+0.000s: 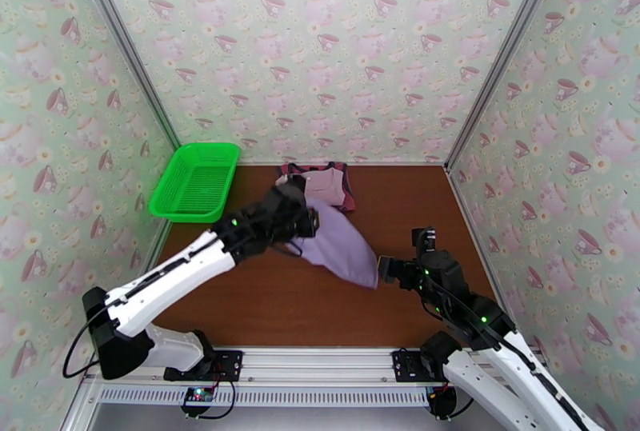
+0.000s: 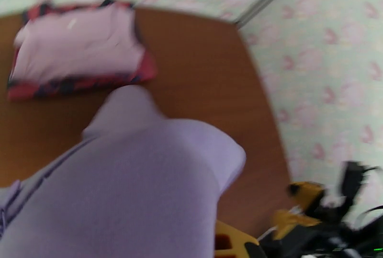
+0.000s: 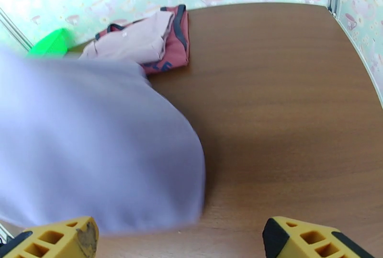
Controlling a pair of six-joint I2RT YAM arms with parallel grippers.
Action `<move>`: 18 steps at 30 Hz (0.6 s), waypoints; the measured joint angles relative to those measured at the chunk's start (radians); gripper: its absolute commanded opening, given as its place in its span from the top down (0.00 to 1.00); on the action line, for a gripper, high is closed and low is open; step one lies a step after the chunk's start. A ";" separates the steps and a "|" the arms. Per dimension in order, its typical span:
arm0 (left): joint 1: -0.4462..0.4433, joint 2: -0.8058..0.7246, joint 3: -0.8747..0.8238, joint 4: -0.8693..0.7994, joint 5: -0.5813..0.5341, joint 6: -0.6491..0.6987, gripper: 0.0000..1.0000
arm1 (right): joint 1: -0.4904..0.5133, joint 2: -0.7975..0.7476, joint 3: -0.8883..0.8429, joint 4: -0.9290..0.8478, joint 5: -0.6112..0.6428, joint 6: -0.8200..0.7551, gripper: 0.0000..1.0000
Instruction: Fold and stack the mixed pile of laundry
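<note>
Left claw (image 1: 310,223) clenched on the lavender shirt (image 1: 342,250) held up mid-table, right claw (image 1: 384,269) spread open beside its right hem; I judge two done, pale pink shirt (image 1: 322,183) folded atop red tank top (image 1: 348,191) at the far edge, this one left.

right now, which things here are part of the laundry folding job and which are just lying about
job: lavender shirt, held up in the air; pale pink shirt, lying on the dusty-red tank top at the back

lying about: green basket, back left corner
</note>
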 measured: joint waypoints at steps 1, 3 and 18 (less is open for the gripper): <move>0.002 -0.016 -0.066 0.006 -0.026 -0.013 1.00 | 0.000 0.017 0.000 0.002 -0.005 -0.002 0.06; 0.019 -0.057 -0.216 0.029 -0.086 -0.030 0.76 | 0.000 0.071 0.000 0.008 -0.025 -0.012 0.06; 0.246 -0.336 -0.333 -0.129 -0.141 -0.015 0.03 | 0.080 0.531 0.094 0.074 -0.145 -0.196 0.08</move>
